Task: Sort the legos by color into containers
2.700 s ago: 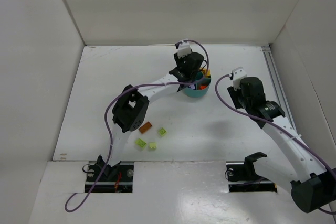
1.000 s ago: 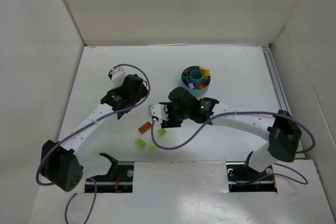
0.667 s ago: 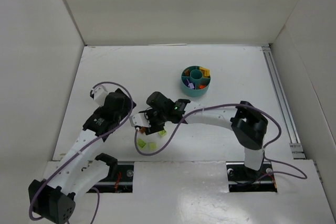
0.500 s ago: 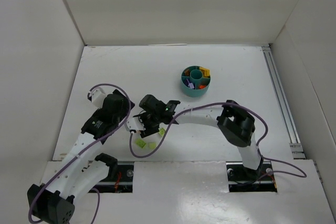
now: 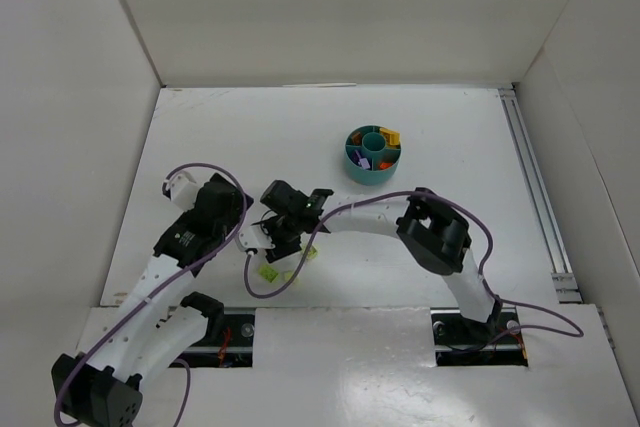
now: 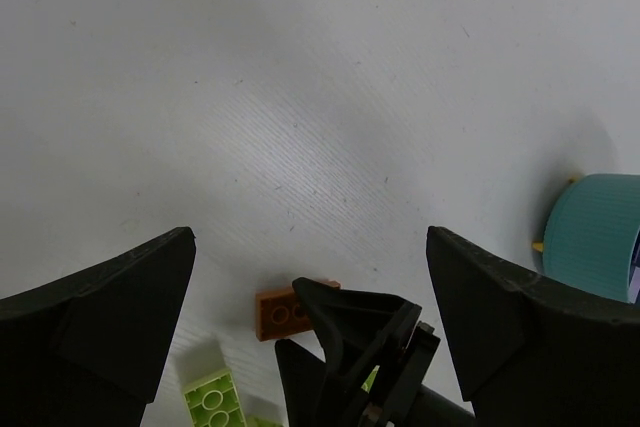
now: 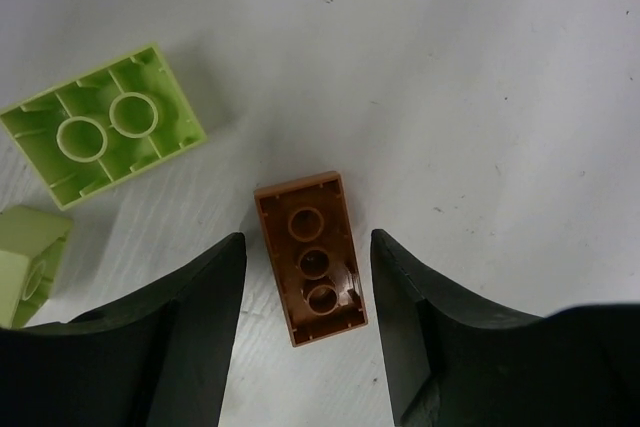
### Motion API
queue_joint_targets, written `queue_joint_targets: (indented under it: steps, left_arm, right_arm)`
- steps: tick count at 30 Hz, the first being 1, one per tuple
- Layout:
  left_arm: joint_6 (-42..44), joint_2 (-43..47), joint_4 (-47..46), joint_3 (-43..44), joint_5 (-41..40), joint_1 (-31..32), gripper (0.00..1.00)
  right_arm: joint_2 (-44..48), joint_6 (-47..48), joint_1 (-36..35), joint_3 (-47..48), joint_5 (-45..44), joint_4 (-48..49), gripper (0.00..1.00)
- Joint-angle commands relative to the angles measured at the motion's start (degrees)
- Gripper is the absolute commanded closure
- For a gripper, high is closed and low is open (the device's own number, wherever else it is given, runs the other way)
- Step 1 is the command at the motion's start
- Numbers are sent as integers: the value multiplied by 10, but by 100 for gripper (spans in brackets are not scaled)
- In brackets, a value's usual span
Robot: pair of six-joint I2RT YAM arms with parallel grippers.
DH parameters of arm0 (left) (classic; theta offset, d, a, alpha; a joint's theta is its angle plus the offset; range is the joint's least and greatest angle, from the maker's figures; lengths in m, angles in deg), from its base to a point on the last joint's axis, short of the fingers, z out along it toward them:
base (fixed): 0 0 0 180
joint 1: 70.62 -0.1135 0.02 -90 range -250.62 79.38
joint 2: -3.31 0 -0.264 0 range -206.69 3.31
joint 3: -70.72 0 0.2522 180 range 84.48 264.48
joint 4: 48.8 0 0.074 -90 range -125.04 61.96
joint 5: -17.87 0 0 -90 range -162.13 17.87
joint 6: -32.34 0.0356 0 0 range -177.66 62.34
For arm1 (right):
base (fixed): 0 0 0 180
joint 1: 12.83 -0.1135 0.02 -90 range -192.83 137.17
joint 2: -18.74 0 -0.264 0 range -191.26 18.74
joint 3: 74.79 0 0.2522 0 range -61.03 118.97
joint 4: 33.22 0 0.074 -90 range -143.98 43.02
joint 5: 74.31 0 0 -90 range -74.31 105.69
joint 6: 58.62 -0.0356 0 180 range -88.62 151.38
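Right tool (image 7: 307, 239): it hung low over the bench (image 7: 480, 67), parted to a narrow gap and holding nothing, with its two dark fingers (image 7: 185, 347) on either side of the brown brick (image 7: 310, 259).
Brown brick: it lay flat on the bench with its hollow side up. It sat between the right tool's fingers, its long side running roughly along them at a slight tilt. A thin strip of bench showed on each side, so neither finger touched it.
Lime brick (image 7: 100, 125): it also lay hollow side up, near the brown brick but apart from it, outside the gap and beyond the tip of the left-hand finger in the wrist view.
Pale green piece (image 7: 28, 265): it sat at the picture's edge, just beside that same finger, and was partly cut off.
Left tool (image 6: 308, 242): it was spread wide and empty, held above the bench and apart from the bricks. Its camera looked toward the right tool, with the brown brick low in its view, just beyond that tool's black tip.
Teal dish (image 5: 352, 163): it stood on the far part of the bench, well apart from both tools. An orange-yellow piece (image 5: 391, 135) and a lilac piece (image 5: 364, 161) showed in separate compartments around the central cup.
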Motion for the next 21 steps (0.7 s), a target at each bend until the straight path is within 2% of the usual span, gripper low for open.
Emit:
queue_joint_targets:
  steps: [1,5,8,11,21]
  left_arm:
    - [-10,14,7,-3,-16,-1,0]
    - [-10,14,7,-8,-16,-1,0]
    - [-10,14,7,-8,-16,-1,0]
    - [-10,14,7,-8,-16,-1,0]
    - [-10,14,1,-13,-16,-1,0]
  right_arm:
    - [-17,6,25,15,42,1,42]
    - [-28,6,41,28,70,-7,42]
    - [-33,18,55,34,118,-21,47]
    - [-44,24,60,34,142,-41,47]
    - [-75,31,60,52,155,-62,49]
